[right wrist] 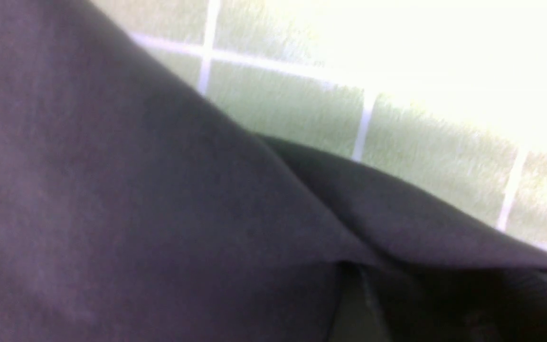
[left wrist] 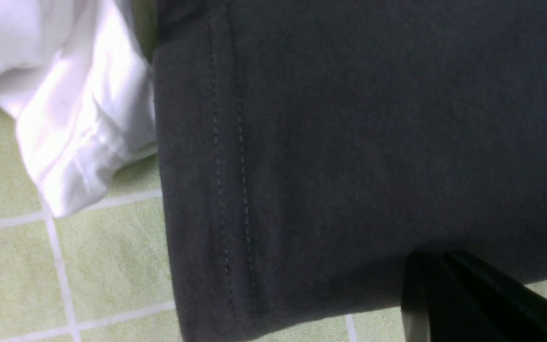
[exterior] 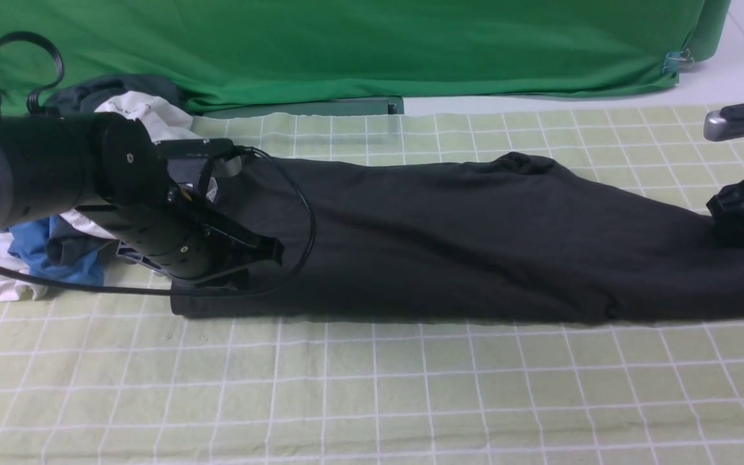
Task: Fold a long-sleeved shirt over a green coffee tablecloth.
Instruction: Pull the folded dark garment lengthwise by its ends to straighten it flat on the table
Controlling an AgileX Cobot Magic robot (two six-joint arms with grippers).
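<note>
The black long-sleeved shirt (exterior: 462, 239) lies folded into a long band across the green coffee tablecloth (exterior: 372, 387). My left gripper (exterior: 272, 250) is over the shirt's left end, near its front edge. In the left wrist view its dark fingers (left wrist: 444, 289) are pressed together at the edge of the shirt (left wrist: 349, 142), shut; a pinch on fabric is not discernible. My right gripper (exterior: 737, 210) sits low on the shirt's right end. The right wrist view is filled by a raised fold of the shirt (right wrist: 136, 213) over the tablecloth (right wrist: 420, 152), and the jaws are lost in the dark.
A pile of clothes lies behind the left arm: a white garment (exterior: 146, 113), a blue garment (exterior: 55, 255) and a dark one (exterior: 107, 87). The deep green backdrop (exterior: 346, 45) hangs along the back. The left arm's black cable (exterior: 310, 226) loops over the shirt.
</note>
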